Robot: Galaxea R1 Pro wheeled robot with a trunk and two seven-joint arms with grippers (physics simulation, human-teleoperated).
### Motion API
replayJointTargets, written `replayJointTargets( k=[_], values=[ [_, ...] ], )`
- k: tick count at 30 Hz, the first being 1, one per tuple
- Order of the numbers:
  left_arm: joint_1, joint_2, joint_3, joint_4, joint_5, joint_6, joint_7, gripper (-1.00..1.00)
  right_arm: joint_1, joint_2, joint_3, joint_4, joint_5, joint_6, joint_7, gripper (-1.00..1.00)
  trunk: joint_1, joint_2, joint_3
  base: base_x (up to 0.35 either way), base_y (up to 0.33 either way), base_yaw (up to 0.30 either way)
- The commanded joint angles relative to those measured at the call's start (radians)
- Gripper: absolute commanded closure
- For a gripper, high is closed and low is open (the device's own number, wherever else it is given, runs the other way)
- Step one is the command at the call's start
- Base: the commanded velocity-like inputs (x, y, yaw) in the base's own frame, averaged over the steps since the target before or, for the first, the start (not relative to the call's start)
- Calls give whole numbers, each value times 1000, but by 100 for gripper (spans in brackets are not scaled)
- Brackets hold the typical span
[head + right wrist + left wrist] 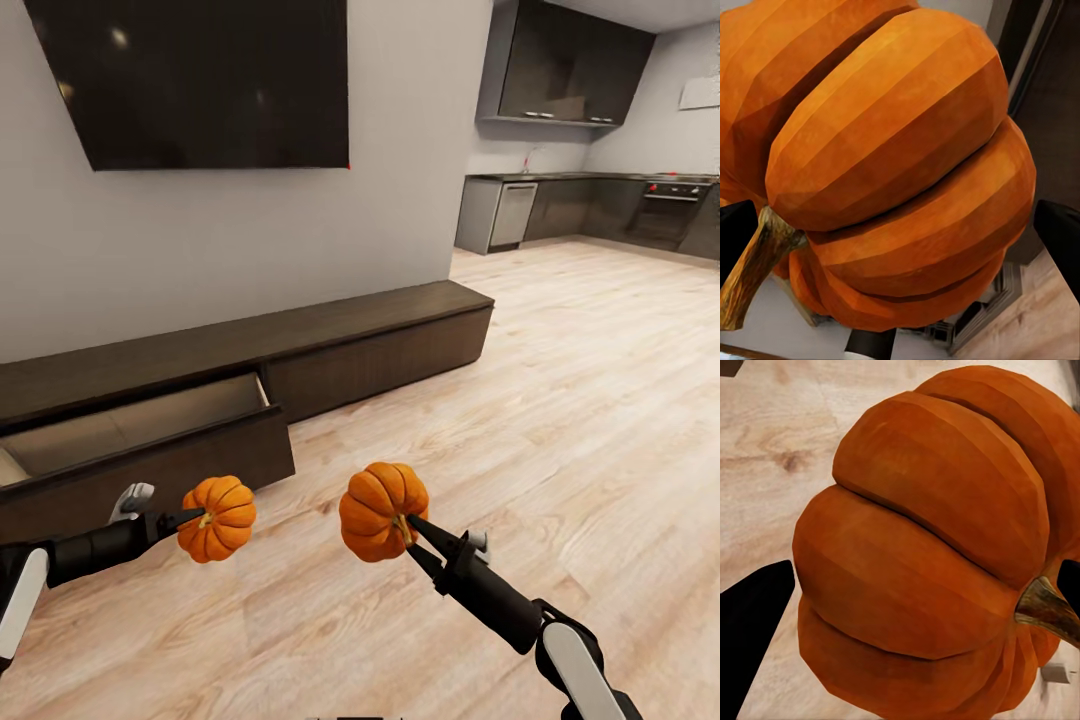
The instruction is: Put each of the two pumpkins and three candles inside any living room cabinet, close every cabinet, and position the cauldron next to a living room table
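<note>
Above the pale wood-plank floor point(560, 400), 2 ribbed, matte orange pumpkins hang in mid-air, one per gripper. Left gripper point(192, 518) is clamped on the left pumpkin point(218, 518); right gripper point(408, 527) is clamped on the right pumpkin point(382, 511), approx. at its brownish stem. Behind: 1 long dark-brown cabinet point(380, 340), its left drawer point(130, 425) pulled out, pale inside.

no readable text, labels, brands, numbers or signs anywhere in these views.
</note>
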Motion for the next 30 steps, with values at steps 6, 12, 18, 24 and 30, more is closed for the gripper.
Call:
replayJointTargets(
  k=[6, 12, 18, 24, 30],
  values=[
    [0, 1, 0, 0, -2, 0, 1, 100, 0, 1, 0, 0, 0, 3, -1, 100, -3, 1, 16, 0, 0, 108],
    [0, 1, 0, 0, -2, 0, 1, 100, 0, 1, 0, 0, 0, 3, -2, 100, -5, 3, 30, 0, 0, 134],
    [0, 1, 2, 0, -1, 0, 1, 100, 0, 1, 1, 0, 1, 3, -3, 100, -18, 25, 42, 0, 0, 143],
    [0, 1, 4, 0, 0, 0, 0, 100, 0, 1, 0, 0, 1, 3, -4, 100, -41, 67, 52, 0, 0, 149],
    [0, 2, 6, -1, 7, 0, -5, 100, 0, 1, 0, 0, 1, 3, -5, 100, -64, 109, 61, 0, 0, 150]
  ],
)
